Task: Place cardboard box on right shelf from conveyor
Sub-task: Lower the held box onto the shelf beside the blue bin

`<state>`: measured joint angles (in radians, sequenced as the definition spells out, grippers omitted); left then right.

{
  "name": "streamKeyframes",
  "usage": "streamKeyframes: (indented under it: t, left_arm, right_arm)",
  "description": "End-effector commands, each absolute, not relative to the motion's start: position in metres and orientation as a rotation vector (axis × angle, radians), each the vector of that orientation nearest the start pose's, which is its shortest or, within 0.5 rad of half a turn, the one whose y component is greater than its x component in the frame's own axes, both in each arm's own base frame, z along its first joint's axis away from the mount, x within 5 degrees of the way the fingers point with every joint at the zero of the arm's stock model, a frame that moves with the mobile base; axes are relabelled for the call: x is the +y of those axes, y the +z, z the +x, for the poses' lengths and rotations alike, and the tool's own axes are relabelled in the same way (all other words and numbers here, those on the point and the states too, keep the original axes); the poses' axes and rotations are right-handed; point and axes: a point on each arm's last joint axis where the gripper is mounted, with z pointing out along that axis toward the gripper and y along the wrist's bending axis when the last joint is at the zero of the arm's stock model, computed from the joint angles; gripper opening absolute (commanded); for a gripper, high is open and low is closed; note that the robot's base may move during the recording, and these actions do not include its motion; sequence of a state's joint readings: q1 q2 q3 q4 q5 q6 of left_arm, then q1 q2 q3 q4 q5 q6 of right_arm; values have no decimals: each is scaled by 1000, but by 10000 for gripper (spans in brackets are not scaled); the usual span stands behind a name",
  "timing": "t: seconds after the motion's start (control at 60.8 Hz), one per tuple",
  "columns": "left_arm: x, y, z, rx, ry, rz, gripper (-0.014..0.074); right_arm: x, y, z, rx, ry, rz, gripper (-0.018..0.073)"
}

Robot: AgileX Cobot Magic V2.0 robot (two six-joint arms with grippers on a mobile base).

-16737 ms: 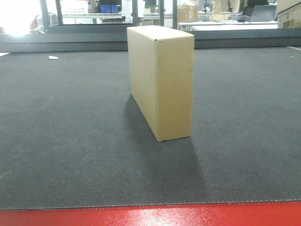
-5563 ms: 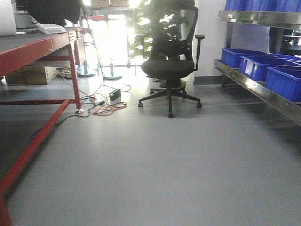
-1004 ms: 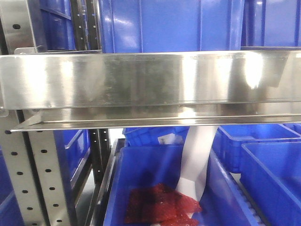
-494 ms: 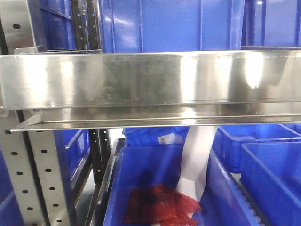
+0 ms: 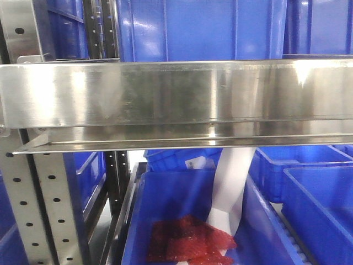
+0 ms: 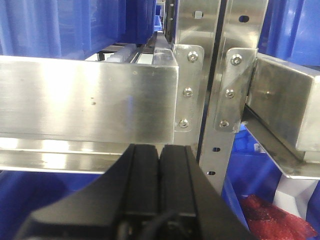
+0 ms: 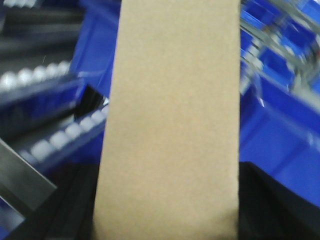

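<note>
- Two hazards stand out. The cardboard box (image 7: 170, 120) could catch on the front lip of the right shelf (image 5: 176, 91), or it could slip out of its hold.
- The right gripper (image 7: 169, 205) clamps the box between dark jaws that show at its lower flanks. The box is off the conveyor, which is out of view, and it is not yet on the shelf board.
- The box fills the right wrist view, so its far edge is hidden. A low approach would likely ram that edge into the broad steel lip and twist the box in the jaws.
- Its faces are smooth cardboard, so I judge that a knock could make it slide.
- Room behind the shelf's front edge looks tight. Tall blue bins (image 5: 198, 30) stand on the board just behind the lip, and I cannot tell whether a free gap lies further along.
- Under the lip sits an open lower bin (image 5: 138, 221) holding a red mesh bag (image 5: 187, 240). A dropped box would land there.
- The perforated upright (image 5: 33, 204) at the shelf's left end limits sideways travel.
- The left gripper (image 6: 160, 152) is pressed closed and empty, near the lip's bolted end. Creeping forward would drive it into the steel.
</note>
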<state>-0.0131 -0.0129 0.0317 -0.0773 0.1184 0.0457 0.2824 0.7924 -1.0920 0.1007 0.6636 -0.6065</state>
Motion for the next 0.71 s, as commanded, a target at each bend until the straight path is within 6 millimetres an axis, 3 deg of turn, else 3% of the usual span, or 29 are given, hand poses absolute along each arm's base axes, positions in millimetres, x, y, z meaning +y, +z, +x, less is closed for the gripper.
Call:
streamKeyframes:
  t: [0.0,0.23,0.543,0.691]
  left_arm:
    - [-1,198,56,1528,-41,-18,-116]
    - [-1,198,56,1528,-41,-18,-116]
    - [-1,198,56,1528,-41,-18,-116]
    - [-1,198,56,1528,-41,-18,-116]
  right_arm:
    - [56,461,155,1488,-265,-935,216]
    - [85,439,215,1308,-514,-1330,216]
    - [117,398,285,1266,-560,-1331,216]
    - [124,379,304,1295,-555,-1351,216]
